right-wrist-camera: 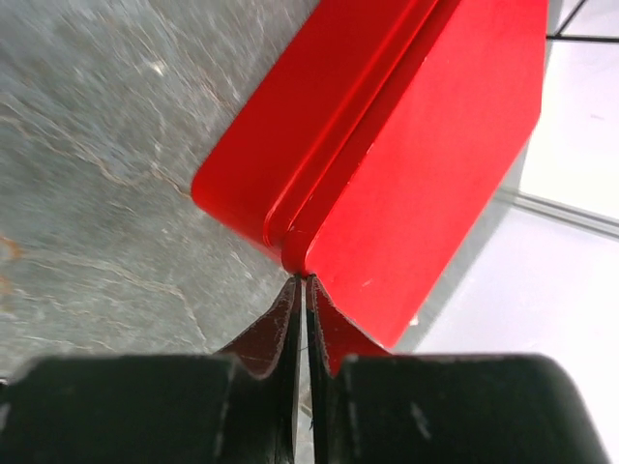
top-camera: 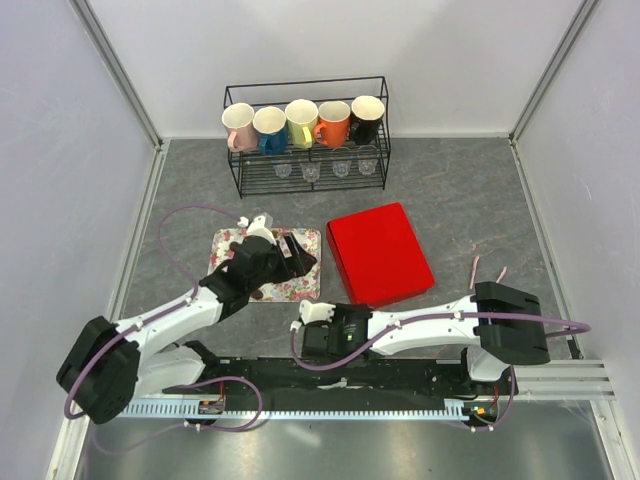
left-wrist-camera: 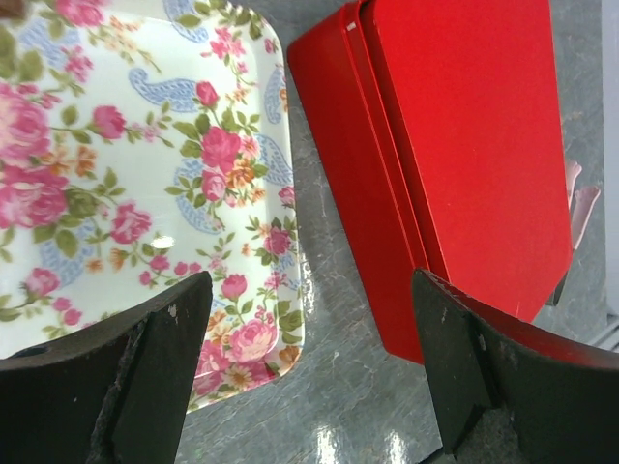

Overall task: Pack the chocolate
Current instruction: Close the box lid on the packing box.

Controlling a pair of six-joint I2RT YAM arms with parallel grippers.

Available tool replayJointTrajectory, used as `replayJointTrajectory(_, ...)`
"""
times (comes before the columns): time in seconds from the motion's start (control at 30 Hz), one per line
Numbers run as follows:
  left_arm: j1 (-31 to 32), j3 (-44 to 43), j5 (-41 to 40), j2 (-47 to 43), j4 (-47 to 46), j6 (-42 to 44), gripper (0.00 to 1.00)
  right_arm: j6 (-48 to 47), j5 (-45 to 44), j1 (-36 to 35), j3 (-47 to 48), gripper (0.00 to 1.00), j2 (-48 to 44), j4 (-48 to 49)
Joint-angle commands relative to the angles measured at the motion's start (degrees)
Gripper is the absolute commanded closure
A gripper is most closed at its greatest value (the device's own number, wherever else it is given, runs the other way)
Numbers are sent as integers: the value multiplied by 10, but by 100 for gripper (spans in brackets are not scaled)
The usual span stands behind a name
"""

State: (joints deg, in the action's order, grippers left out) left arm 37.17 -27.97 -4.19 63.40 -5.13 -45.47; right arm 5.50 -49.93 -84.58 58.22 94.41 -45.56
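While its jaws sit pressed together, the right gripper (right-wrist-camera: 303, 285) noses up to the near corner of the red box (right-wrist-camera: 406, 145), tips right at the lid seam; contact I can't call. Across the way, the left gripper (left-wrist-camera: 309, 290) hangs wide apart over the right part of the tray (left-wrist-camera: 145, 145). Lid's down, and the chocolate shows on the tray. Looks like the opening step. Next, I'd say: work a tip under that lid's lip and lever upward, left arm bracing the base so nothing slides.
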Motion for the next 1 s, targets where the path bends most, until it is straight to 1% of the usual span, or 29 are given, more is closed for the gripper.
replayJointTrajectory(0.0, -3, 9, 38, 36, -71, -31, 10, -9, 36, -8, 12, 90, -31, 52)
replayJointTrajectory(0.03, -2, 8, 52, 44, -84, -37, 10, -11, 39, -7, 12, 91, -35, 55)
replayJointTrajectory(0.23, 1, 8, 68, 74, -109, -47, 10, -6, 50, -5, 8, 90, -71, 76)
replayJointTrajectory(0.33, 2, 7, 68, 79, -115, -51, 10, 12, 64, 8, 5, 82, -106, 86)
replayJointTrajectory(0.37, 3, 6, 69, 80, -117, -52, 10, 27, 73, 28, 5, 74, -119, 88)
replayJointTrajectory(0.43, 4, 3, 68, 86, -120, -52, 10, 35, 91, 59, 2, 66, -158, 96)
replayJointTrajectory(0.47, 6, -3, 68, 88, -121, -53, 10, 37, 105, 95, 0, 57, -172, 100)
replayJointTrajectory(0.53, 10, -11, 68, 99, -123, -52, 10, 46, 129, 141, -2, 49, -214, 111)
replayJointTrajectory(0.57, 13, -21, 68, 103, -124, -52, 10, 49, 147, 199, -5, 47, -242, 126)
replayJointTrajectory(0.63, 18, -31, 68, 118, -127, -52, 10, 60, 186, 258, -15, 41, -267, 144)
replayJointTrajectory(0.67, 22, -39, 68, 124, -130, -52, 10, 67, 199, 319, -18, 39, -286, 161)
replayJointTrajectory(0.7, 24, -45, 68, 130, -132, -52, 9, 84, 230, 351, -22, 38, -292, 170)
replayJointTrajectory(0.73, 25, -50, 69, 143, -136, -52, 9, 93, 247, 384, -33, 34, -297, 180)
replayJointTrajectory(0.77, 28, -63, 71, 149, -137, -52, 9, 98, 273, 451, -39, 32, -302, 202)
replayJointTrajectory(0.8, 30, -69, 72, 157, -139, -52, 9, 106, 327, 487, -44, 30, -303, 214)
replayJointTrajectory(0.83, 32, -76, 73, 163, -140, -52, 9, 123, 359, 519, -57, 28, -303, 228)
replayJointTrajectory(0.87, 33, -89, 73, 178, -141, -52, 9, 132, 388, 581, -64, 27, -297, 259)
replayJointTrajectory(0.9, 34, -96, 73, 185, -143, -50, 9, 146, 417, 613, -73, 26, -294, 279)
replayJointTrajectory(0.93, 34, -103, 72, 192, -145, -51, 9, 171, 488, 643, -91, 23, -288, 299)
replayJointTrajectory(0.97, 34, -113, 73, 208, -146, -52, 9, 185, 520, 695, -98, 22, -272, 341)
